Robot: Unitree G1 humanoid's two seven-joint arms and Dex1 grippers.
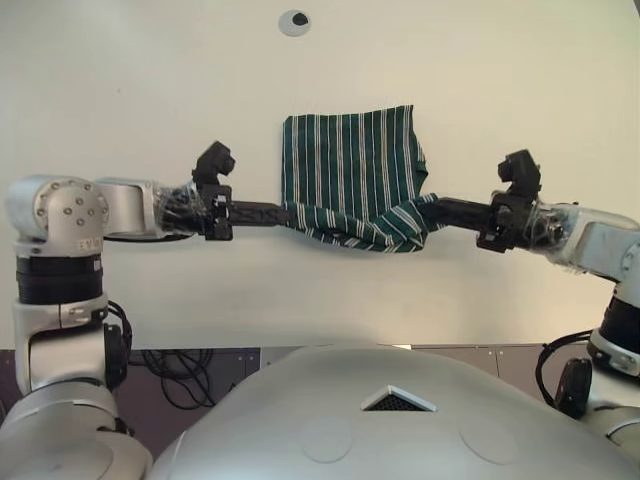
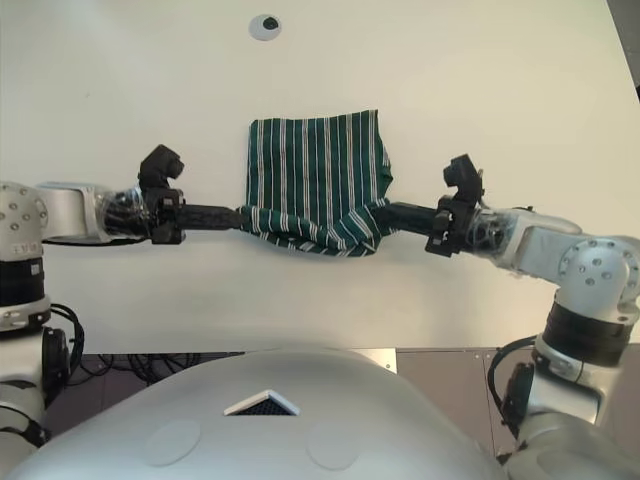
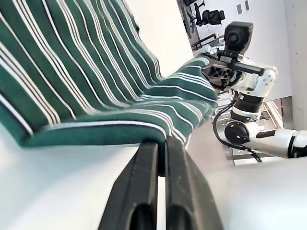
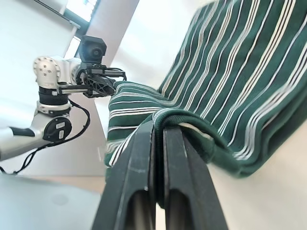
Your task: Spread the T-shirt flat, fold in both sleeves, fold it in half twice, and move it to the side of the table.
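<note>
shirt: T-shirt (image 1: 350,160) mid table (image 1: 130,90), near hem raised
L pincer (image 1: 289,213): clamped on near-left corner
R pincer (image 1: 430,206): clamped on near-right corner
how: carry both corners fwd level, same pace, lay hem on far edge

A: How do the arms look?
B: Silver-grey shells. The left arm (image 1: 125,205) has a round joint cap (image 1: 70,212) ringed with small dark screws, above a black band.
A: And the ends?
B: A black camera block (image 1: 215,160) sits on each wrist; the left tool (image 1: 288,213) and right tool (image 1: 432,206) are long, narrow, matt black fingers. Black cables (image 1: 124,322) loop below the left arm.
</note>
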